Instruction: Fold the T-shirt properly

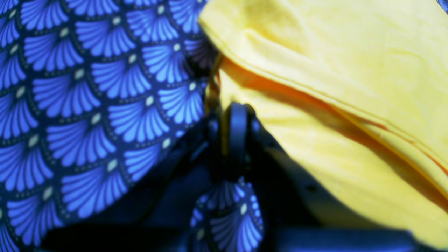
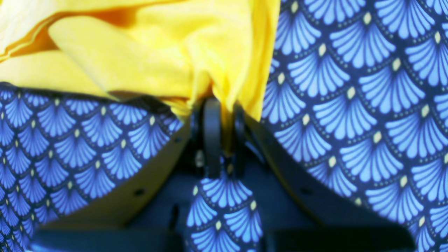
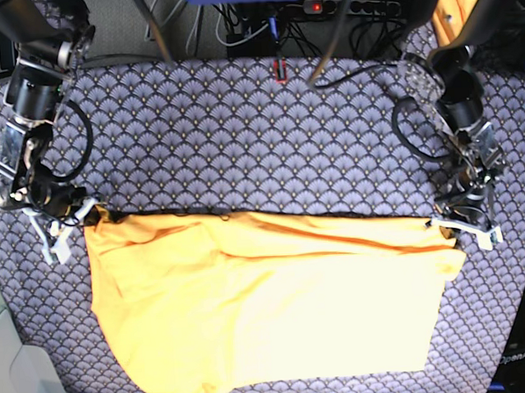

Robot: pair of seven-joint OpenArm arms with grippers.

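Both sets of fingers grip the T-shirt (image 3: 277, 310) — left gripper (image 1: 224, 105) pinches one corner, right gripper (image 2: 224, 105) another — over the patterned worktop (image 3: 242, 136).

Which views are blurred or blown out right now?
Left wrist: soft all over, left claw a dark blur, T-shirt washed pale. Right wrist: soft too, right claw dark against the table cloth. Base: sharp, but the shirt's right half glares near white.

Soft matt yellow cloth T-shirt (image 3: 277, 310), matt printed fabric table cloth (image 3: 242, 136)
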